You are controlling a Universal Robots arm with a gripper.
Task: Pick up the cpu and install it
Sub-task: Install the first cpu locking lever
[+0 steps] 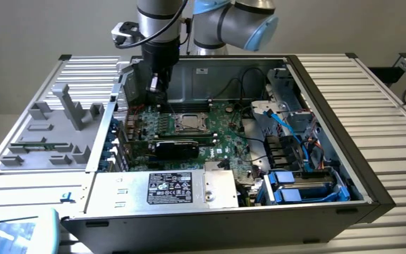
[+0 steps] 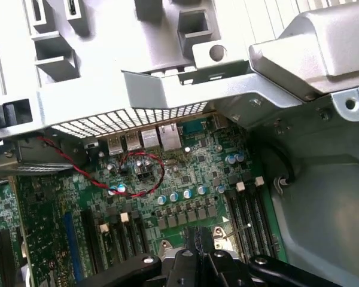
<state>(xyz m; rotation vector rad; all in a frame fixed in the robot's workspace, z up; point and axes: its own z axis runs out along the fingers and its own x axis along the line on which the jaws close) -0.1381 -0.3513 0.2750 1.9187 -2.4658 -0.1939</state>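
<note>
Cpu location: the cpu [image 1: 186, 123] lies flat with its shiny top up, near the middle of the motherboard [image 1: 221, 138], inside the open computer case [image 1: 328, 79].
Gripper state: my gripper [image 1: 158, 94] is closed to its narrowest, and I see nothing held between the jaws.
Gripper position: in the exterior view I hang over the rear part of the board, toward the exterior view's left of the cpu and apart from it, close to the case's back wall.
Wrist view, gripper: the black body of my gripper [image 2: 197, 263] sits at the edge of the picture, above the motherboard [image 2: 185, 173].
Wrist view, board: a red and black wire [image 2: 78, 170] loops across the green surface near the rear ports. The memory slots [image 2: 246, 209] run alongside in parallel.
Case contents: a black card [image 1: 178, 147] stands just beside the cpu on the near side. Blue cables [image 1: 287, 127] trail through the bay toward the exterior view's right.
Power supply box: a silver box with a label [image 1: 164, 189] sits at the case's near edge.
Desk: the case rests on a ribbed metal desk [image 1: 386, 111].
Fixture: a grey fixture [image 1: 55, 132] with upright posts lies on the desk at the exterior view's left, outside the case.
</note>
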